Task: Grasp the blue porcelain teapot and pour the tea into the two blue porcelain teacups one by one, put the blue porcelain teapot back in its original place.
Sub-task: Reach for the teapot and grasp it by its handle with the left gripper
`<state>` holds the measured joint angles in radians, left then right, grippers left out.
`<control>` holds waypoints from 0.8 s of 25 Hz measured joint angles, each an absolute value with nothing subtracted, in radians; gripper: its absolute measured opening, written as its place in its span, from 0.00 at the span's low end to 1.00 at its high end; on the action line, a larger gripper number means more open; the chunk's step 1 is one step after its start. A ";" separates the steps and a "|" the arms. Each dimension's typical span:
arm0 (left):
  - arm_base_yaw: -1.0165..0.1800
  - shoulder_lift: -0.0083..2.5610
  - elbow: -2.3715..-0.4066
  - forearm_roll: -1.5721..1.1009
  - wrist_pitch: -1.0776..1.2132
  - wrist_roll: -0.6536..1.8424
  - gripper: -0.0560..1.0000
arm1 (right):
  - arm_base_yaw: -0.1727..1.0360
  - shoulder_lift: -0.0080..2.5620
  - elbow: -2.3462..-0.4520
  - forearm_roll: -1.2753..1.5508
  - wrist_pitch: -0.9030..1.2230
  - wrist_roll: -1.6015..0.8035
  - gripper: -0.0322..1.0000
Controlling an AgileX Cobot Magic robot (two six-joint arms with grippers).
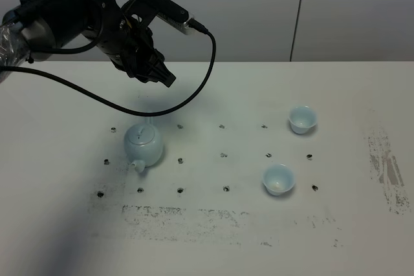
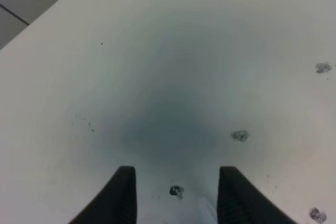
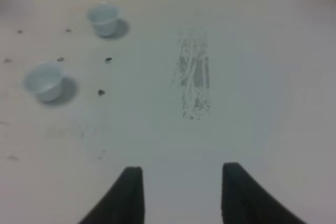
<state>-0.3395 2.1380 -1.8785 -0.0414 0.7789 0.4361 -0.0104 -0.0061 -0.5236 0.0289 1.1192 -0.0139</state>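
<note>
The blue porcelain teapot [image 1: 143, 146] stands upright on the white table at the left, lid on, spout toward the front. The two blue porcelain teacups stand at the right: one farther back [image 1: 302, 119] and one nearer the front [image 1: 278, 180]. My left gripper [image 1: 162, 74] hangs in the air behind and above the teapot, apart from it, jaws open and empty [image 2: 177, 190]. Only a small part of the teapot shows in the left wrist view, at the bottom edge. My right gripper [image 3: 181, 187] is open and empty; both teacups [image 3: 104, 19] [image 3: 44, 81] lie far ahead of it. The right arm is out of the exterior view.
The white table [image 1: 259, 237] carries a grid of small dark dots and grey scuff patches along the front [image 1: 181, 214] and at the right [image 1: 388, 169]. A black cable [image 1: 194, 92] loops from the left arm over the table behind the teapot. A grey wall stands behind.
</note>
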 joint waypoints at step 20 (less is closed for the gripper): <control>-0.344 2.138 -1.882 -0.036 0.817 0.402 0.45 | -0.093 -0.007 -0.524 0.032 1.118 -0.016 0.38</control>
